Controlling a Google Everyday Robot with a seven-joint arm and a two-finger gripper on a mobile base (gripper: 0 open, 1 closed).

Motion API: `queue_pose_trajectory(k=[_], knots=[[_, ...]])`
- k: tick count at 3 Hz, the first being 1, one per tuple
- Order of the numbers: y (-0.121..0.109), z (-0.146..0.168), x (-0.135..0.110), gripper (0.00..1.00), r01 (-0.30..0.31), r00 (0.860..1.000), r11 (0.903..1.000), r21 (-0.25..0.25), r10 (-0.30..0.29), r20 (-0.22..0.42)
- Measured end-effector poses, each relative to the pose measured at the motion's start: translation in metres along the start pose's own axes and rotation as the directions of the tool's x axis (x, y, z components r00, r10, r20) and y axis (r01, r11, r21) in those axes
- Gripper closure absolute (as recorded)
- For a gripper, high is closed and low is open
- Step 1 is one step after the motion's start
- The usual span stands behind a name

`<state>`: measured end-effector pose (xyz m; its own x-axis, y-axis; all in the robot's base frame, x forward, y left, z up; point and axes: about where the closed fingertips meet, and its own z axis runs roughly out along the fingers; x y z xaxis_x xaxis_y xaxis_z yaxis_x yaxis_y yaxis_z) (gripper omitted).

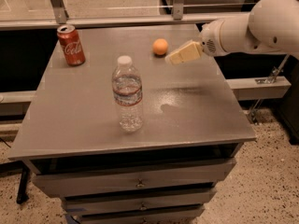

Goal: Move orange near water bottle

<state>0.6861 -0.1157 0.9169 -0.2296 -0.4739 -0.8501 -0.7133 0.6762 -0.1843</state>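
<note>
Pincer (174, 58) just beside orange (160, 46), water bottle (127, 93) well apart

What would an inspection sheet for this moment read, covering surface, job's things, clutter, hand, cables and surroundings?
Surface: grey table, with drawers beneath.
Job's things: orange near the far edge, well apart from the water bottle, which stands upright nearer the front.
Clutter: red Coca-Cola can, upright at the far corner, picture left.
Hand: the hand hovers close beside the orange, on its picture-right side.
Cables: a thin dark one on the floor, at the picture's left edge.
Surroundings: metal rail behind the table; speckled floor.
</note>
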Motion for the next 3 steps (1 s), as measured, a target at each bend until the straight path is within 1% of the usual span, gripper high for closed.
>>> queue_pose_trajectory(k=[1, 2, 3], knots=[[-0.021, 0.026, 0.002, 0.0, -0.084, 0.993, 0.9959, 0.034, 0.081, 0.084], [-0.038, 0.052, 0.005, 0.0, -0.119, 0.985, 0.9921, 0.041, 0.112, 0.134], [-0.05, 0.077, 0.007, 0.0, -0.111, 0.983, 0.993, 0.038, 0.105, 0.148]])
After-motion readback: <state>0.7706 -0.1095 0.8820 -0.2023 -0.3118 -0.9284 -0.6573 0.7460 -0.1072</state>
